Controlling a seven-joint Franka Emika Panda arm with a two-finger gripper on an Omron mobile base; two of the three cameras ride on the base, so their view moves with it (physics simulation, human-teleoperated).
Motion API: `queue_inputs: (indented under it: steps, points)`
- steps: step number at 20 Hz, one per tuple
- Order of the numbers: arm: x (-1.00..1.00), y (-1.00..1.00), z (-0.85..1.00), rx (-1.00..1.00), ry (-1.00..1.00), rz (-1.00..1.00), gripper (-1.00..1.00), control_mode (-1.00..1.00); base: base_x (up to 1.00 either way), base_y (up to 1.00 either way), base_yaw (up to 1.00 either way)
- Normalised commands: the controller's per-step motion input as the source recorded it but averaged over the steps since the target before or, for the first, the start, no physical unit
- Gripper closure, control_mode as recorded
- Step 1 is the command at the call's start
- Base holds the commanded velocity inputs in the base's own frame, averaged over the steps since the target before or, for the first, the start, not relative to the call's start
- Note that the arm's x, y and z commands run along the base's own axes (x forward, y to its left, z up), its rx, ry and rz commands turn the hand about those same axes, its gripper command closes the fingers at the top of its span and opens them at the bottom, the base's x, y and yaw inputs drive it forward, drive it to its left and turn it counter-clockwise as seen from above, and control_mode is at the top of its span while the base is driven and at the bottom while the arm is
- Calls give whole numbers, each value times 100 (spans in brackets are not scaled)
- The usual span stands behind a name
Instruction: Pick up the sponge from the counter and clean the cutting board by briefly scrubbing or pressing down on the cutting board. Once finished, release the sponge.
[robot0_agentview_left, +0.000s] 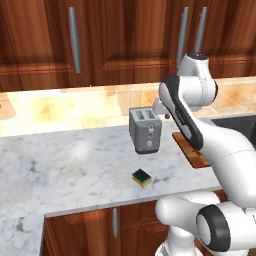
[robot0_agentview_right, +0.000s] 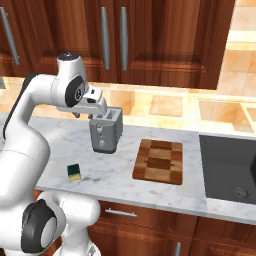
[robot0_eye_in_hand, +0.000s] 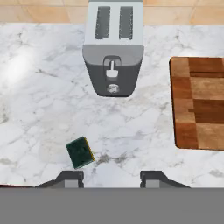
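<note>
White marble worktop (robot0_agentview_right: 150, 187) with grey veining, over reddish-brown wooden cabinets (robot0_agentview_left: 80, 230); more dark wood cupboard doors (robot0_agentview_left: 45, 40) with long grey metal handles above, and a warm tan tiled backsplash (robot0_agentview_left: 65, 107) between. Dark sink basin (robot0_agentview_right: 227, 167) sunk into the worktop at far right.

Sponge (robot0_eye_in_hand: 80, 152): small rectangular block, dark green scrub face up, thin yellow foam edge showing along one side. Lying flat near the front edge of the worktop, long axis skewed, at an angle to that edge. Well apart from the cutting board (robot0_agentview_right: 159, 161), with the toaster (robot0_agentview_right: 105, 131) set farther back between them.

Cutting board: flat rectangular slab of reddish-brown wood, checkered block grain in lighter and darker squares, lying flat to the right of the toaster and left of the sink, long axis running from front to back.

Toaster: grey brushed-metal box, two slots on top, lever and round knob on the near face.

Tool (robot0_eye_in_hand: 112, 178): held high above the worktop, near side of the toaster, pointing down; two dark fingertips (robot0_eye_in_hand: 70, 178) spread wide apart, with bare marble showing between them. Gripping nothing, touching nothing; sponge just beyond the left tip in the hand view.
</note>
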Motion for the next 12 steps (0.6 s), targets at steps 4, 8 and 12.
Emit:
queue_inputs:
  steps: [4,8,12]
  points:
    - [-33,7,-7,-1,-3,0,-100,-100,0,0,0]
    - [-61,47,-58,-3,2,4,-100,-100,0,0,0]
    - [-41,53,-71,0,17,6,-100,-100,0,0,0]
